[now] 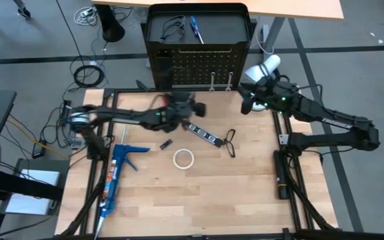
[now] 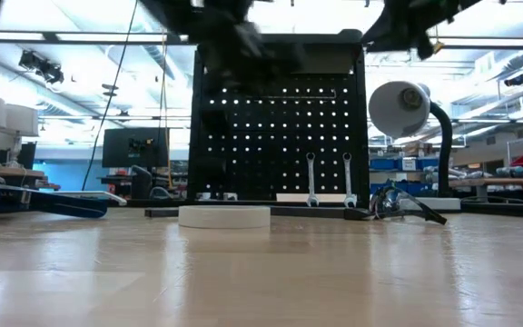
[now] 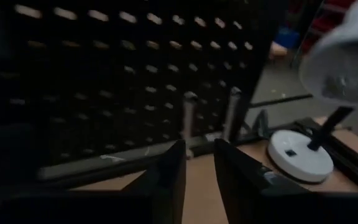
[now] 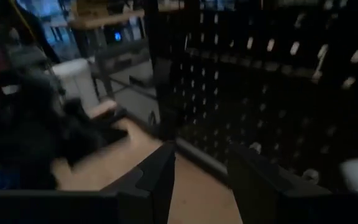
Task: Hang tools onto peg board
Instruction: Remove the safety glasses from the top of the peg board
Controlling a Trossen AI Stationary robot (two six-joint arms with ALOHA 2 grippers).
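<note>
Nearest on the pale wood counter: flat white tape ring, black marked strip, pair of glasses, none hung yet. Beyond, left tool by the pegboard, fingers parted with nothing between. Right tool hovering empty, parted, near the lamp. Two slim silver wrenches on pegs, probably steel. Risk: knocking those off.

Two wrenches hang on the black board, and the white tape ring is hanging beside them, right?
Not quite. The two wrenches do hang on the board, but the tape ring lies flat on the table, as the high view shows.
</note>
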